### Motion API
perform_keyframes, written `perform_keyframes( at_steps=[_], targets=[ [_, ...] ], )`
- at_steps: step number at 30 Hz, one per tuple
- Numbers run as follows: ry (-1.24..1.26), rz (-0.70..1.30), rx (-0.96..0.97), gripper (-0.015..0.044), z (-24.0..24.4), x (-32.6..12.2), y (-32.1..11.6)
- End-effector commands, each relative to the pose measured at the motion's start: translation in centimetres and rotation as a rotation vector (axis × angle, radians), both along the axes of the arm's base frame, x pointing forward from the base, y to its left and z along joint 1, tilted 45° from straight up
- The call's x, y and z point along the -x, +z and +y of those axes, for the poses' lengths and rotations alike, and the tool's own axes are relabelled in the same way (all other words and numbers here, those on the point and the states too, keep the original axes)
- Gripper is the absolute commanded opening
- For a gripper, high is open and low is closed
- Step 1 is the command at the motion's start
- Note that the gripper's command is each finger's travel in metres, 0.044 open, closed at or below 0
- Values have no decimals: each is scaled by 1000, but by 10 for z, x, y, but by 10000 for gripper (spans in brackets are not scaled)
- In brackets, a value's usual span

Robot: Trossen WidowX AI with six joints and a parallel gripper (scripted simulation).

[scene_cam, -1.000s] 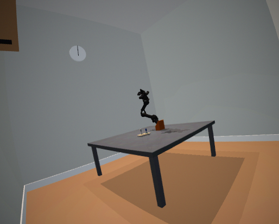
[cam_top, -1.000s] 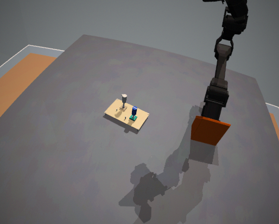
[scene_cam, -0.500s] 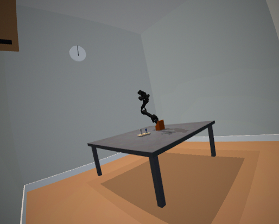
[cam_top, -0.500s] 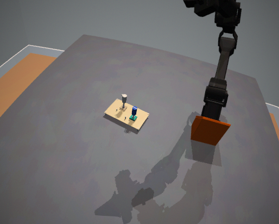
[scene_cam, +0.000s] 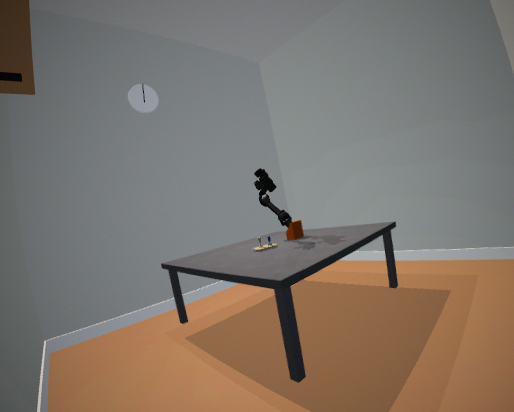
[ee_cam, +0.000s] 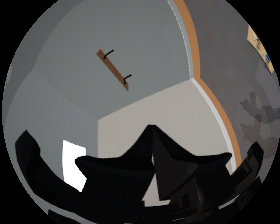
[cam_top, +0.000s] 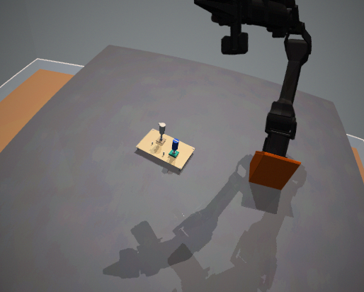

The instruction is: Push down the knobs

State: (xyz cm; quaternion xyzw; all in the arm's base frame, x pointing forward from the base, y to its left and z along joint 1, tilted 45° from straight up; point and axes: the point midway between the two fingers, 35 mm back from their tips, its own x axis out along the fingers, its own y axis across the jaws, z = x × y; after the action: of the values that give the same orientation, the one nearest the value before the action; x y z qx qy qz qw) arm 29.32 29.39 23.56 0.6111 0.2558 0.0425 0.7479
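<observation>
The circuit board (cam_top: 185,154) (scene_cam: 257,249) stands on short legs on the table; part of it shows at the right edge of the wrist view (ee_cam: 254,39). A grey knob (cam_top: 162,127) (scene_cam: 259,239) stands upright over a pale brown potentiometer (cam_top: 161,141). A blue knob (cam_top: 175,144) (scene_cam: 269,238) stands upright over a green potentiometer (cam_top: 173,154). A stretch of shaft shows below each knob. My gripper (cam_top: 195,1) (ee_cam: 150,128) is shut and empty, its fingertips together. It is high above the table, well away from the board, and points sideways.
The arm rises from an orange base block (cam_top: 270,170) (scene_cam: 295,230) to the right of the board. The arm's shadow falls across the near part of the table (cam_top: 88,184) (scene_cam: 240,265). A wall rack (ee_cam: 114,71) shows in the wrist view.
</observation>
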Motion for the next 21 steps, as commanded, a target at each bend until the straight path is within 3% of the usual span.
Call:
perform_keyframes(
  at_steps=[1,21],
  targets=[
    [-30,66,140,0,-12,-15,-28],
    [-174,437,684,0,-98,-46,-136]
  ],
)
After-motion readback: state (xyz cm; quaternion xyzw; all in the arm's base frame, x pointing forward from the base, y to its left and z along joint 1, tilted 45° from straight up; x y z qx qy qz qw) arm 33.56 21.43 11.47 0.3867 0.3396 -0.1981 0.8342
